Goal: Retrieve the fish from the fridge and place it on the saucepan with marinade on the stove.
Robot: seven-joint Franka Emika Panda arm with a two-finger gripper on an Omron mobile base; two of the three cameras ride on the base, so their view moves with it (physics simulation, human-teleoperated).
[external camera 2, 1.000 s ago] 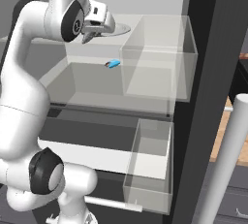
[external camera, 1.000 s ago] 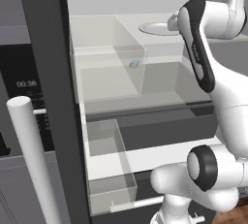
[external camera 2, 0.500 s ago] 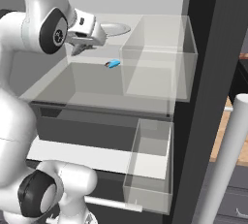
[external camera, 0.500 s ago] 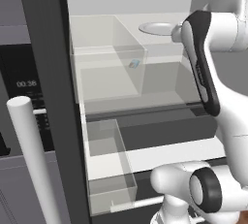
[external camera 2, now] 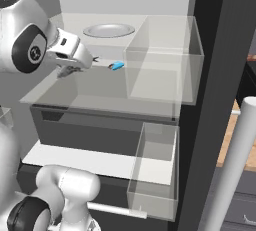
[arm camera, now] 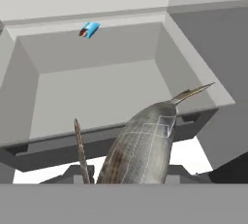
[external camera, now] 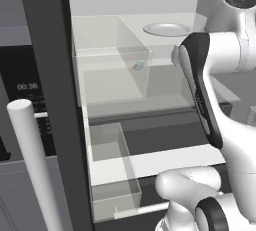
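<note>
1. Fish (arm camera: 140, 150) sits right in the hand (external camera 2: 94, 62), its grey scaled body rising from between the fingers with the thin tail fin sticking out ahead; the hand is clamped on the fish low on the body, away from the tail end.
2. It looks small and light, stiff enough to hold its shape unsupported, but the smooth scaled skin is likely slippery; a hold across the thick middle of the body would seem safer than one near the tapering ends, which could slide out.
3. Just ahead of and below the hand lies the fridge (external camera 2: 215, 50) shelf, a pale tray-like recess with a clear bin (external camera 2: 160, 60) to one side.
4. A little beyond the tail fin rests a tiny bright blue object (arm camera: 90, 29) on that shelf.
5. Farthest from the hand, at the back of the shelf, sits a round white plate (external camera 2: 109, 30).
6. Saucepan and stove are yet to be reached, I judge.
</note>
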